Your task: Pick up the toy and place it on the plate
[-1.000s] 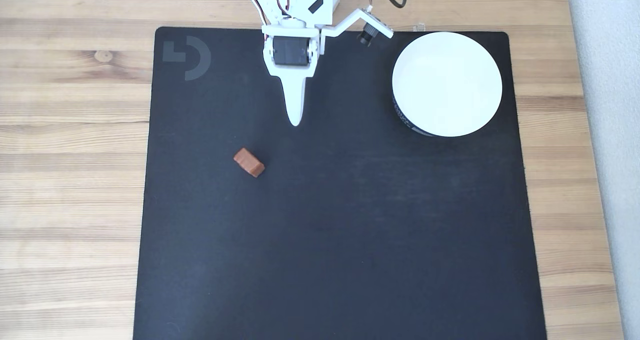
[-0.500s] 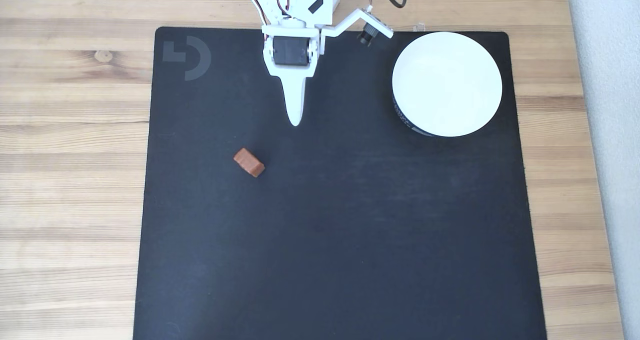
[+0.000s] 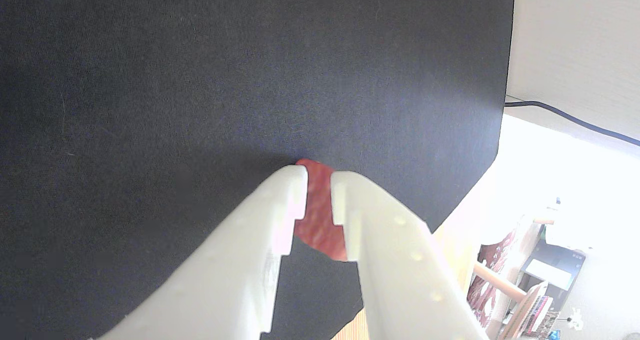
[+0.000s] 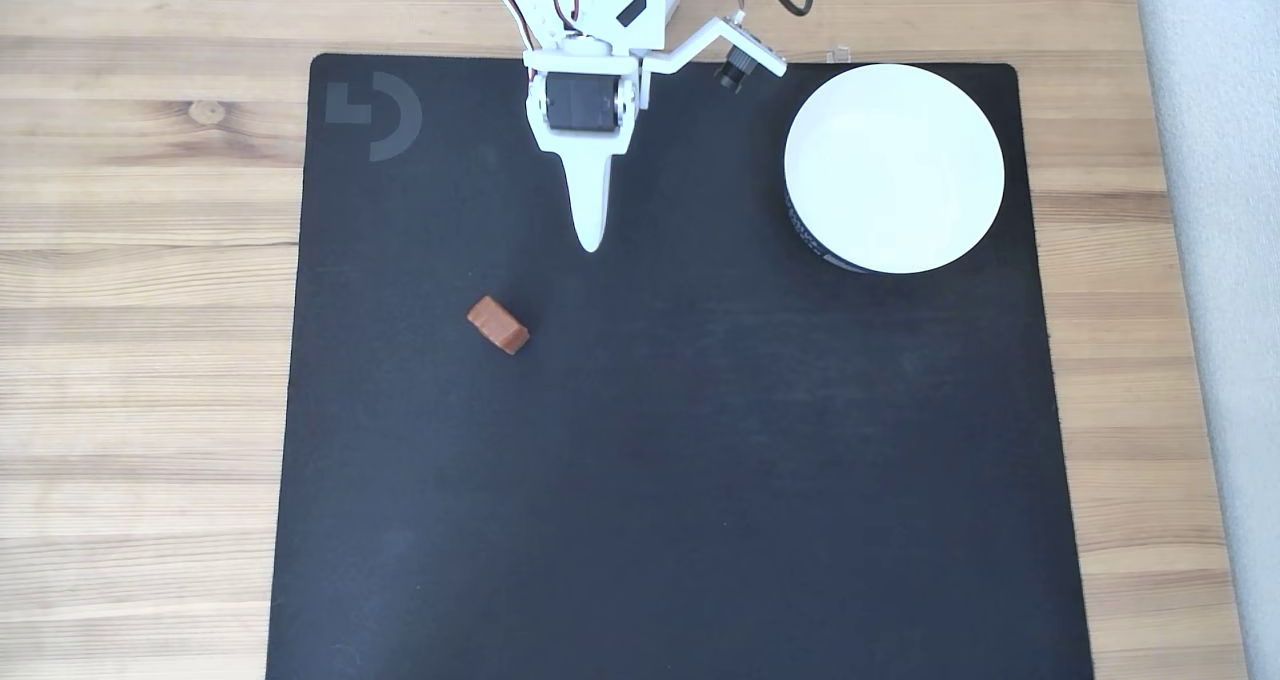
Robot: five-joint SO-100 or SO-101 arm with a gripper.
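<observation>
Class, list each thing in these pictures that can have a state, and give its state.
hand: jaws a narrow gap apart, holding nothing.
toy: lying loose on the black mat, apart from the hand.
plate: upright on the black mat, empty.
black mat: flat on the wooden table.

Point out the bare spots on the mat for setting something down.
Open: the mat below the toy and plate, and between them. Crowded: the top edge, around the gripper and plate.
</observation>
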